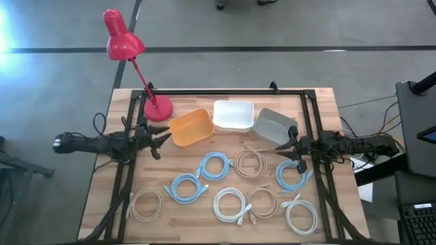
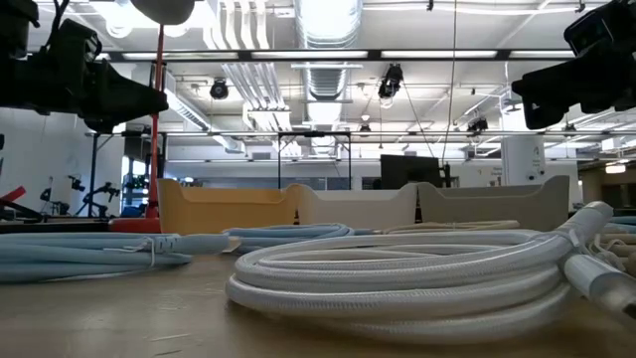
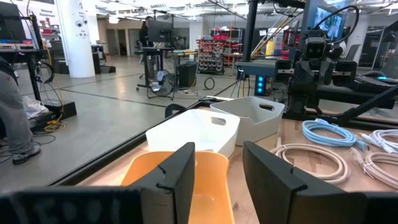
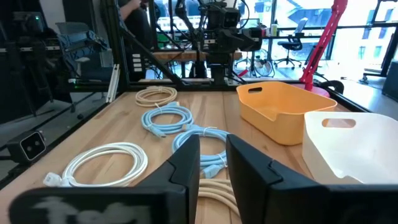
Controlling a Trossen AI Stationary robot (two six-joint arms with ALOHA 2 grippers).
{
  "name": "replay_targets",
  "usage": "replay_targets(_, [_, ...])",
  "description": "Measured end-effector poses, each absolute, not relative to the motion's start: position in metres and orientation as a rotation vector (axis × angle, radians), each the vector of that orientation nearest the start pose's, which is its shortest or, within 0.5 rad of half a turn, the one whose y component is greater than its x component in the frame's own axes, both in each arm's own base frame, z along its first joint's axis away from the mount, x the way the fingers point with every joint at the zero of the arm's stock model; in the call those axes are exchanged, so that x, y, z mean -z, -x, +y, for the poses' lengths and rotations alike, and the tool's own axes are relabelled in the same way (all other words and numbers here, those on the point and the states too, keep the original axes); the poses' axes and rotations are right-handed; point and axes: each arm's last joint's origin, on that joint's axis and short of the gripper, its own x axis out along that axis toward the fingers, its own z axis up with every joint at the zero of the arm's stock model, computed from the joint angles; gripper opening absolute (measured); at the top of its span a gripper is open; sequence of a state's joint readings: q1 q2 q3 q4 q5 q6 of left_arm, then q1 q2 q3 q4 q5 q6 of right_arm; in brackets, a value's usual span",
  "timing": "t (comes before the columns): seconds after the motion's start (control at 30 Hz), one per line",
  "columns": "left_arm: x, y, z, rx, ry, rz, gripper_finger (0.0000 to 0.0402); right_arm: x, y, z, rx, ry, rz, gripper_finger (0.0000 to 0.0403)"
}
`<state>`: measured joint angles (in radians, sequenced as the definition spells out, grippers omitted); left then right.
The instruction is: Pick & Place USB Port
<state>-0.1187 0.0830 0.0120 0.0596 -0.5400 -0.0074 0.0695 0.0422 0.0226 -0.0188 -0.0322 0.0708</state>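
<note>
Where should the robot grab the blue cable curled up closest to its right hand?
Best guess: pinch one side of the blue cable coil's loop, coming straight down from above. It lies flat on the table, so the strands bunch into a narrow band, and the right hand hangs open beside it.

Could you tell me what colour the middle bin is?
The middle bin is white, clearest in the high view.

A grey floor crossed by a dark stripe lies beyond the worktop's far edge; ceiling ducts and strip lights hang overhead; a white pillar stands left; bright windows glow behind.
</note>
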Motion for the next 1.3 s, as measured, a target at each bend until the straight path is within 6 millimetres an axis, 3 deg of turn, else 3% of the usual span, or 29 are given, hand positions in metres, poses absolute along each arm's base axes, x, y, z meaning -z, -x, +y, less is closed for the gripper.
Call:
replay_targets(0.4, [-0.1668,-0.0992,0.0032,-0.421,0.004,0.009,0.0140,-0.1660,-0.0987,0.0078,-0.100,-0.070,0.042,0.0089])
replay_targets(0.9, [-0.1668,-0.0992,0.0032,-0.421,0.004,0.009,0.0140,-0.1660,-0.0987,0.0078,-0.100,-0.070,0.042,0.0068])
replay_targets(1.3, [-0.1668,-0.0992,0.0032,-0.421,0.004,0.009,0.0140,-0.1660,-0.0987,0.0078,-0.100,-0.072,0.042,0.0086])
